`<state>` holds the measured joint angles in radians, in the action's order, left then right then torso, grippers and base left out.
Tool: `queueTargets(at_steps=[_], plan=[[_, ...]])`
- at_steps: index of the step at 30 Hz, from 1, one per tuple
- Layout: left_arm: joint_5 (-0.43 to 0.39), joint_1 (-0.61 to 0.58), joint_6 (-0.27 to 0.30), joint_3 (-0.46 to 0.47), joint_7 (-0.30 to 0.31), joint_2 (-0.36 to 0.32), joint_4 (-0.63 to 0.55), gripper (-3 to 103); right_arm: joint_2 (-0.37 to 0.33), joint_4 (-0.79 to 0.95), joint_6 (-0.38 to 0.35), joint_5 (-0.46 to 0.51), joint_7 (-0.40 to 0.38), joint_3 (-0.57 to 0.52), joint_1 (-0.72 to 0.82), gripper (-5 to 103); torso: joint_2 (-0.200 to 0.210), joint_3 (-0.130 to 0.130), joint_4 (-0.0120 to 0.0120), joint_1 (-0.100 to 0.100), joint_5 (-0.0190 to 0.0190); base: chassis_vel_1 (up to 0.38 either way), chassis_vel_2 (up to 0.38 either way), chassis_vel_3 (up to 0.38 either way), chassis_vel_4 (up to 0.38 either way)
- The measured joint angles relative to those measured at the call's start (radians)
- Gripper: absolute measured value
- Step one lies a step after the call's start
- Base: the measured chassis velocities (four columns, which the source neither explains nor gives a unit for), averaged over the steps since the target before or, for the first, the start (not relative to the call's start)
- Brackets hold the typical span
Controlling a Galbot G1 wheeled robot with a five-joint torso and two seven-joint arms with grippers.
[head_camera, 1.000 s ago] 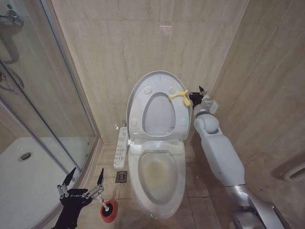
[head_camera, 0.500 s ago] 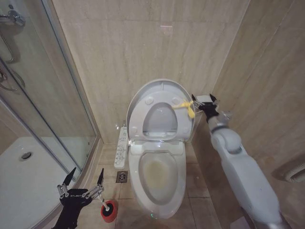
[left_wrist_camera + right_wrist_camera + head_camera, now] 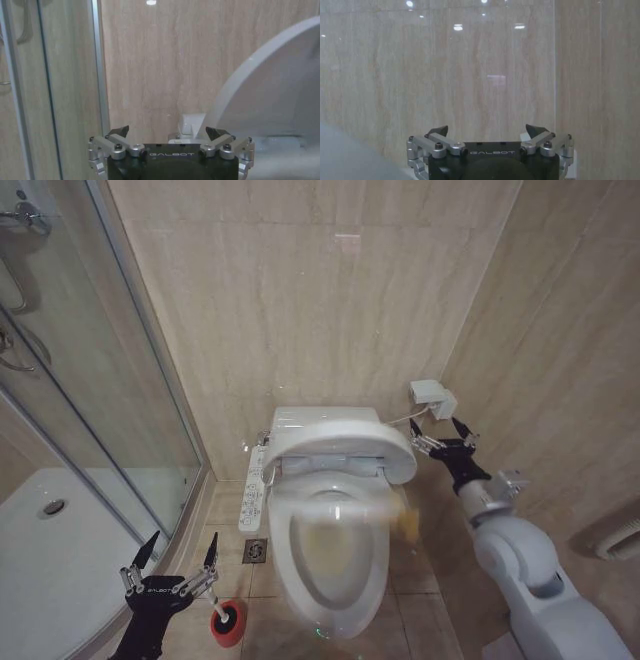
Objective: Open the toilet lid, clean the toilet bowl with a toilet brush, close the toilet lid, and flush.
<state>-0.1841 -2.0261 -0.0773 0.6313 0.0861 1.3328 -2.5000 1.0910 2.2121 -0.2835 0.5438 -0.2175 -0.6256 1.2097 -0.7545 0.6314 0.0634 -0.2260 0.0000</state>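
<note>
The toilet lid (image 3: pixel 340 445) hangs half lowered over the toilet bowl (image 3: pixel 330 550), tilted forward and blurred. Its yellow tag (image 3: pixel 408 521) is a smear below the lid's right edge. My right gripper (image 3: pixel 446 442) is open just right of the lid, touching nothing; in the right wrist view the open right gripper (image 3: pixel 487 130) faces the tiled wall. My left gripper (image 3: pixel 171 559) is open low at the left, just above the toilet brush (image 3: pixel 226 616), which stands in its red holder (image 3: pixel 228 627). The left wrist view has the left gripper (image 3: pixel 167 132) open and holding nothing.
A glass shower enclosure (image 3: pixel 110 380) and white shower tray (image 3: pixel 60 550) fill the left. The side button panel (image 3: pixel 254 485) and a floor drain (image 3: pixel 255 551) sit left of the toilet. A white wall box (image 3: pixel 432 395) with a cable is behind my right gripper. Tiled walls stand close behind and right.
The lid has swung from upright down to about half closed. My right gripper has pulled back from the yellow tag, down and to the right. The left arm has not moved.
</note>
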Motion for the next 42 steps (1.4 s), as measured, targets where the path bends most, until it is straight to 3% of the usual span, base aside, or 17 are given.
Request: queueTargets(at_steps=[7, 12, 19, 28, 42], plan=[[0.000, 0.000, 0.000, 0.000, 0.000, 0.000, 0.000, 100, 0.008, 0.070, -0.035, 0.004, -0.012, -0.055, 0.093, 100, 0.000, 0.000, 0.0006, 0.000, 0.0001, 0.000, 0.000, 0.000, 0.000], [0.000, 0.000, 0.000, 0.000, 0.000, 0.000, 0.000, 100, 0.027, 0.099, -0.012, -0.041, 0.039, -0.080, 0.172, 100, 0.000, 0.000, 0.0007, 0.000, 0.0000, 0.000, 0.000, 0.000, 0.000], [0.000, 0.000, 0.000, 0.000, 0.000, 0.000, 0.000, 100, 0.105, 0.128, 0.035, -0.129, 0.090, -0.074, 0.264, 100, 0.000, 0.000, 0.0006, 0.000, 0.0000, 0.000, 0.000, 0.000, 0.000], [0.000, 0.000, 0.000, 0.000, 0.000, 0.000, 0.000, 100, 0.158, 0.194, 0.038, -0.152, 0.102, -0.090, 0.359, 100, 0.000, 0.000, 0.0006, 0.000, -0.0001, 0.000, 0.000, 0.000, 0.000], [0.000, 0.000, 0.000, 0.000, 0.000, 0.000, 0.000, 100, 0.299, 0.289, 0.046, -0.219, 0.104, -0.058, 0.511, 100, 0.000, 0.000, 0.0006, 0.000, -0.0001, 0.000, 0.000, 0.000, 0.000]])
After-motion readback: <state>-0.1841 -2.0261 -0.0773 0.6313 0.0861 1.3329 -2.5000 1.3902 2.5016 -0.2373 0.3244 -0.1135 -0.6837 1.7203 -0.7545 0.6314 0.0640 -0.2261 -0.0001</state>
